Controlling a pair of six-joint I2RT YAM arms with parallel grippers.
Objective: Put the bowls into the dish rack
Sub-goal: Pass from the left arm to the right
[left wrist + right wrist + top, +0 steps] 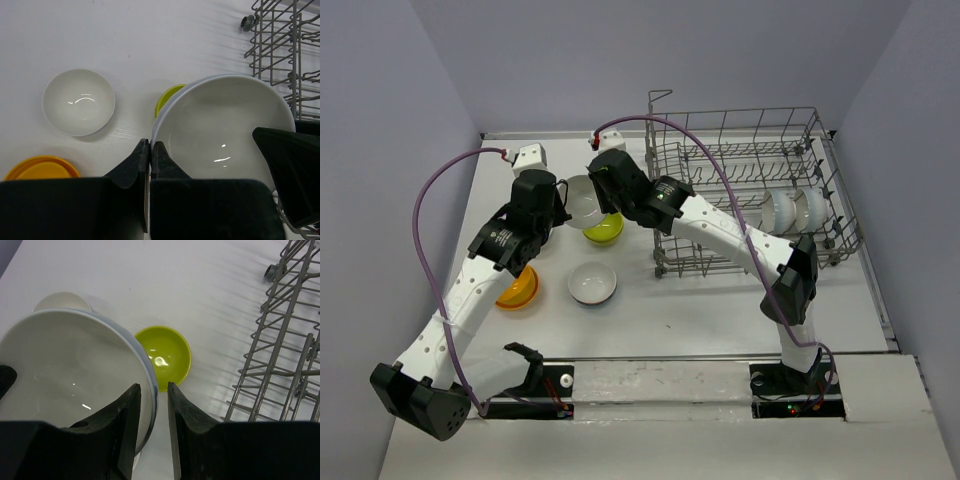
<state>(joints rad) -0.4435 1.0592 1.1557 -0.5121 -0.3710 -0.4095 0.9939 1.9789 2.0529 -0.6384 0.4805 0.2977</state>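
Note:
A white bowl with a bluish outside (585, 198) hangs above the table between both arms. My left gripper (150, 145) is shut on its near rim (159, 131). My right gripper (153, 386) straddles the opposite rim (150, 371), one finger inside and one outside, with a gap showing beside the outer finger. Under the held bowl, a lime green bowl (167, 355) rests on the table. A white bowl (78, 102) and an orange bowl (42, 167) lie nearer the left arm. The dish rack (750, 190) stands at the right with two white bowls (793, 209) in it.
The rack's wire wall (280, 365) is close to the right of my right gripper. Purple cables arch over both arms. The table's back edge runs just behind the rack.

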